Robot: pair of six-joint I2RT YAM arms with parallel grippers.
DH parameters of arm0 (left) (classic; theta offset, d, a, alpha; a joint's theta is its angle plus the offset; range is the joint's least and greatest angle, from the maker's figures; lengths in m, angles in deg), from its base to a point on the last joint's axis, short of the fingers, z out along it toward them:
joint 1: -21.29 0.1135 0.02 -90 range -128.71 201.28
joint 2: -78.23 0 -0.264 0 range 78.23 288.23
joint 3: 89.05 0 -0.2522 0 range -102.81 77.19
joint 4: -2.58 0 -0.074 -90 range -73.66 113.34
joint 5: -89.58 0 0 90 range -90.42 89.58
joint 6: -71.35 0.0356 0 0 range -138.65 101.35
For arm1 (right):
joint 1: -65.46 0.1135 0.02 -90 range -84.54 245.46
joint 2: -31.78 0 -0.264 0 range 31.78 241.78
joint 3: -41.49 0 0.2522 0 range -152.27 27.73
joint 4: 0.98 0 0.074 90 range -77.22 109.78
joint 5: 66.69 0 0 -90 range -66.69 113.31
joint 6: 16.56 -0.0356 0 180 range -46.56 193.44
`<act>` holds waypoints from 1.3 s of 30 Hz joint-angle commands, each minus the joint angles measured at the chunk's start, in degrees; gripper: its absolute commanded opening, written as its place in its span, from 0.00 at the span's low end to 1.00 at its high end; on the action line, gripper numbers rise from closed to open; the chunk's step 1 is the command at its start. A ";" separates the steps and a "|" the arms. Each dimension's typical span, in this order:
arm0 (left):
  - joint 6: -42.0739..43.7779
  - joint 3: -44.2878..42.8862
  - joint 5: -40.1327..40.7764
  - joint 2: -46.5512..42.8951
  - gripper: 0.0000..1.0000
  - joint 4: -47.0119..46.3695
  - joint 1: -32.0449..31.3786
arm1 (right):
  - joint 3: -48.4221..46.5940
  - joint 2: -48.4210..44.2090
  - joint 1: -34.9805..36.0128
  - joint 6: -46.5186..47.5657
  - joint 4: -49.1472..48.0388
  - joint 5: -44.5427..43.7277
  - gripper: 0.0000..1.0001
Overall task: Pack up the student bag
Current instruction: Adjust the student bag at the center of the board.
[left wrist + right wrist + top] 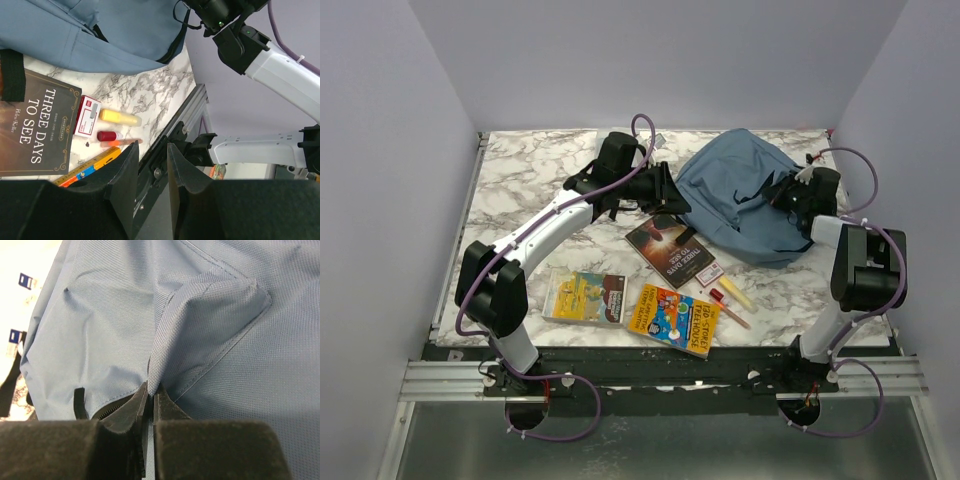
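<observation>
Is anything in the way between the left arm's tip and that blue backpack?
Nothing visible. The left end effector hovers beside the left edge of the student bag, jaws apart and empty. The Three Days to See book lies nearer the arm bases, off that path, with a black strap lying over it.

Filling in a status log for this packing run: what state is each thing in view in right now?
student bag: lying slumped, one fabric fold pinched; zip state unclear.
right end effector: shut on the bag's fold.
left end effector: open, empty.
Three Days to See book: closed, flat, black strap across one corner.
yellow picture book: closed, flat.
Treehouse book: closed, flat.
</observation>
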 commanded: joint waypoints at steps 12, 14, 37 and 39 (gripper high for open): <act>-0.09 -2.06 -1.44 -0.37 0.32 0.39 0.23 | -18.51 0.18 -1.22 -9.12 36.94 -14.79 0.37; -0.19 -2.14 -1.69 -0.61 0.32 0.22 0.25 | -20.45 -0.26 -1.23 -9.41 39.10 -14.78 0.37; -2.13 -1.46 -4.25 -0.62 0.36 -1.63 2.96 | -30.89 8.01 3.66 -19.81 41.37 -16.40 0.40; -2.23 -1.33 -4.48 -0.54 0.37 -1.80 2.96 | -29.96 8.32 3.65 -19.65 40.81 -18.29 0.40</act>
